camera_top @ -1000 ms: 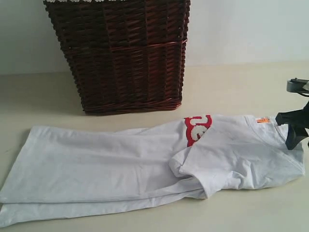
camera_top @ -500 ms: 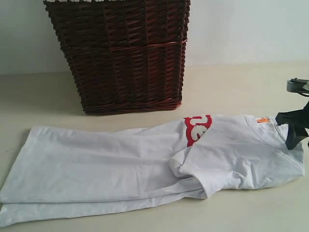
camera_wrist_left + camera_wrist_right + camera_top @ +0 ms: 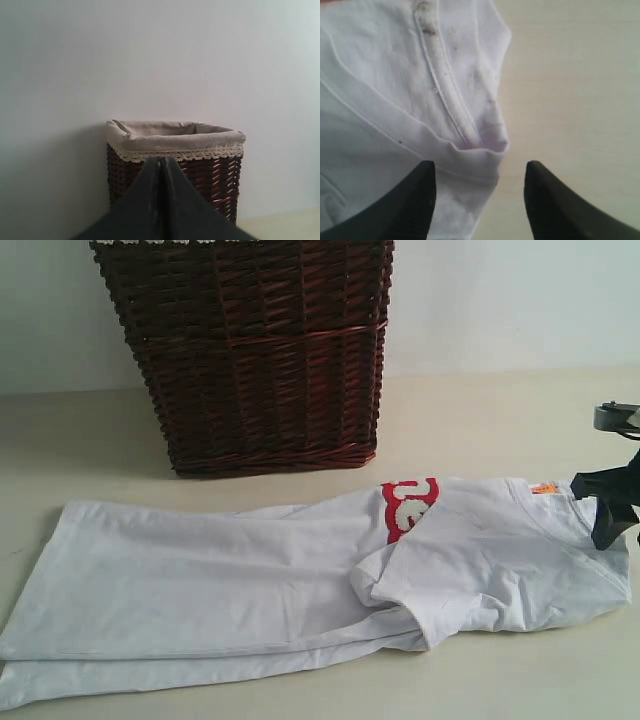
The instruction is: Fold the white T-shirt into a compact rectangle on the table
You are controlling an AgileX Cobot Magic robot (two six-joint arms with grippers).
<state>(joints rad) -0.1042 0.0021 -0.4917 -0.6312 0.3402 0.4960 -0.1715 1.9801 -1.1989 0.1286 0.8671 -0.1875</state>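
A wicker basket [image 3: 265, 360] stands just behind the white T-shirt [image 3: 250, 580]. The right gripper [image 3: 480, 167] hangs over its edge, jaws apart. The left gripper [image 3: 161, 162] has its jaws together.

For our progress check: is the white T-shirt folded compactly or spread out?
Partly folded: the white T-shirt lies in a long layered strip on the table, sleeve turned over it, not a compact rectangle.

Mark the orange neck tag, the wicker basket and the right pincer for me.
orange neck tag [image 3: 545, 488]: exterior view, middle of the tag at the collar.
wicker basket [image 3: 260, 360]: exterior view, its front woven wall.
right pincer [image 3: 479, 167]: right wrist view, midway between its open fingertips.
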